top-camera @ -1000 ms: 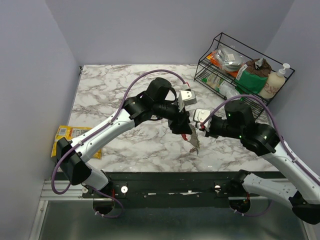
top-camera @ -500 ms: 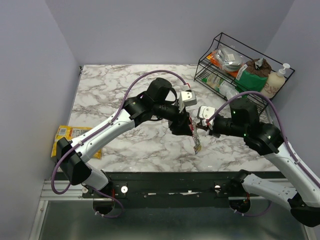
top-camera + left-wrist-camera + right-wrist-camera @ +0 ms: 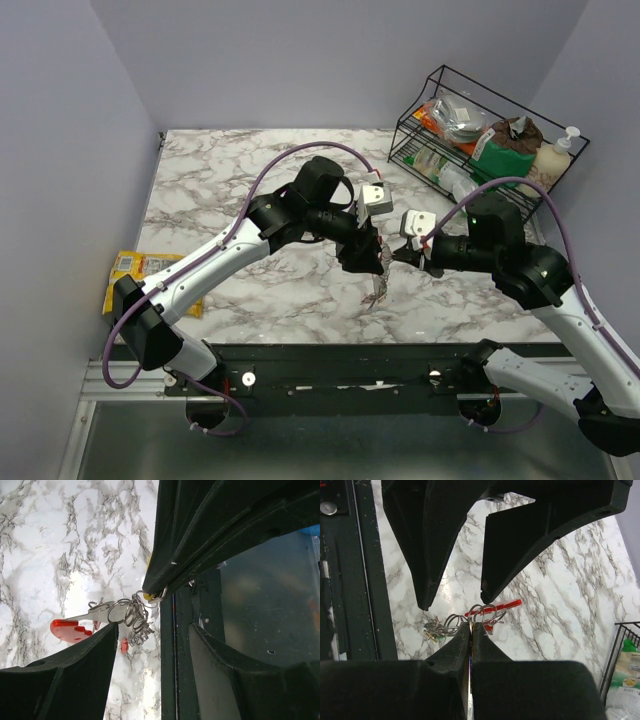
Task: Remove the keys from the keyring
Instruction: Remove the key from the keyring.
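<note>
Broadly, by descending size:

1. Desk (image 3: 220,190), marble-patterned; no loose key shows anywhere on it.
2. Left arm (image 3: 230,245) and right arm (image 3: 540,275), which meet over the near middle of the desk.
3. Wire rack (image 3: 443,70) at the far right corner, stocked with packets and a pump bottle.
4. Yellow snack packet (image 3: 135,268), lying on the desk's left edge (no part of the job).
5. Left gripper (image 3: 455,600), fingers spread wide on either side of the bunch and clamping nothing.
6. Right gripper (image 3: 471,626), fingers pressed together, pinching one of the wire rings.
7. Keyring (image 3: 70,630), red part outermost, hanging with the bunch between the two grippers, apparently clear of the desk.
8. Keys (image 3: 434,630), clustered at the other end of the bunch; green and yellow heads show, the rest are too small to tell.
9. Wire rings (image 3: 131,614), a tangle linking the keys to the keyring.

Status: judged early. Every visible key still looks threaded on, so all of the removal remains.
</note>
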Robot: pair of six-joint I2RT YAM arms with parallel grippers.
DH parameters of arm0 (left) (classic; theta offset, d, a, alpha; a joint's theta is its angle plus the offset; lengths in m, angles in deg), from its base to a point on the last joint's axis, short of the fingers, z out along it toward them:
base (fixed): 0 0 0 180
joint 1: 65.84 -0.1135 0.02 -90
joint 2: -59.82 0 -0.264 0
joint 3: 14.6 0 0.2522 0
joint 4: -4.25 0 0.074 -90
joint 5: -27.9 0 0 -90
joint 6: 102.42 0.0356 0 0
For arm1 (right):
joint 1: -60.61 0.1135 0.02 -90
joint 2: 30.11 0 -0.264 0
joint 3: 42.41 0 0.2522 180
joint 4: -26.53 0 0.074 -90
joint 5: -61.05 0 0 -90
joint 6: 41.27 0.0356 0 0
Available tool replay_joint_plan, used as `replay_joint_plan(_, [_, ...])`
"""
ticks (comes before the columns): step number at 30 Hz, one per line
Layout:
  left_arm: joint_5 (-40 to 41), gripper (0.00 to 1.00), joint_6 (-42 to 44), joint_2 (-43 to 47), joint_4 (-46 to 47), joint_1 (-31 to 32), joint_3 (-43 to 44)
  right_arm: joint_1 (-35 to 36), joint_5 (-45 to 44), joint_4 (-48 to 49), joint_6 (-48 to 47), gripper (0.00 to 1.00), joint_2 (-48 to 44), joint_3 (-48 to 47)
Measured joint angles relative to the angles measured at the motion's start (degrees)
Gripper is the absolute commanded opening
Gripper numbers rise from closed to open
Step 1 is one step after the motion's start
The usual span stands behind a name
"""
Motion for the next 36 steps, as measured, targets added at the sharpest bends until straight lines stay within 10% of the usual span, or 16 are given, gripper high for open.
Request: replay_joint_plan(36, [-5.9, 0.57, 1.4, 1.5, -1.3, 0.3, 0.0, -3.1, 9.2, -1.7, 1.6, 0.01, 0.9, -2.9])
